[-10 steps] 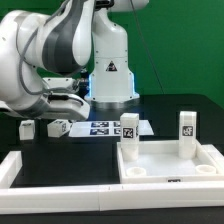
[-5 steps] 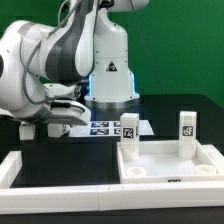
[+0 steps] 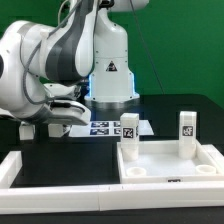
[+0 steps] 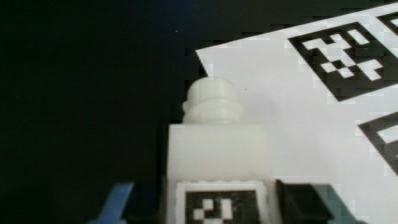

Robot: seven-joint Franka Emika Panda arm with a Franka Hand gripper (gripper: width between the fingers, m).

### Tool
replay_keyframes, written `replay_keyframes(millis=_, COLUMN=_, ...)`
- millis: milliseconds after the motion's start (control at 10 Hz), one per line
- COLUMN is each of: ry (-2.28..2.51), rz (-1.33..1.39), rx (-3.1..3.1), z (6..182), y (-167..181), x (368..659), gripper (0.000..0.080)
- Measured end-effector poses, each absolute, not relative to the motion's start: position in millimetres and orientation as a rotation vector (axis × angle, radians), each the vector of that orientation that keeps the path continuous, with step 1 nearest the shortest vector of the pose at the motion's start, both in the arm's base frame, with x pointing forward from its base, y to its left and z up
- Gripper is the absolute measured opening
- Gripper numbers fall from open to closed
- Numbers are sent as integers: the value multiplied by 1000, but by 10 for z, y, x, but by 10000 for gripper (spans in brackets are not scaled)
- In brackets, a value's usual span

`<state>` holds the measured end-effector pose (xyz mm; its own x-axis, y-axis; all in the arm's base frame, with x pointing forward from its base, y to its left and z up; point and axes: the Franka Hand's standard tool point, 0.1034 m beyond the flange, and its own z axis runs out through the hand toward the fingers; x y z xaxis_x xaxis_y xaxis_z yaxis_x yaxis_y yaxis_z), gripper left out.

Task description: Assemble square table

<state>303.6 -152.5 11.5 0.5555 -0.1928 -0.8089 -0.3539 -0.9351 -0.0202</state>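
Two white tagged leg blocks stand in the white square rimmed panel. Two more blocks lie at its nine o'clock, my pincer gripping one.

The leg block runs off the wrist view's edge; the end effector fingers are blurred, grip unclear. The arm hides the nine-o'clock end of the marker board.
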Motion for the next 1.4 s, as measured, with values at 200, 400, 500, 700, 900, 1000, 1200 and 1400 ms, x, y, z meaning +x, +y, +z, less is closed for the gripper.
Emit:
replay_keyframes(millis=200, ry=463, rz=1323, rx=-2608, z=115, y=-1525, x=3036, gripper=285)
replay_keyframes(millis=400, ry=463, rz=1323, rx=-2608, z=115, y=-1525, x=3036, gripper=285)
replay_keyframes(millis=500, ry=451, rz=1328, rx=-2608, z=145, y=-1531, x=3046, gripper=287)
replay_keyframes(millis=700, ry=343, rz=1300, rx=-2659, z=544, y=-1462, x=3292, gripper=287)
replay_keyframes(millis=900, ry=288, rz=1240, rx=-2685, z=893, y=-1278, x=3461, gripper=287)
replay_keyframes(millis=1000, ry=300, rz=1166, rx=-2721, z=892, y=-1271, x=3506, gripper=287)
replay_keyframes(millis=1200, ry=295, rz=991, rx=-2803, z=862, y=-1275, x=3541, gripper=287)
replay_keyframes(millis=1400, ry=263, rz=784, rx=-2912, z=976, y=-1207, x=3779, gripper=287)
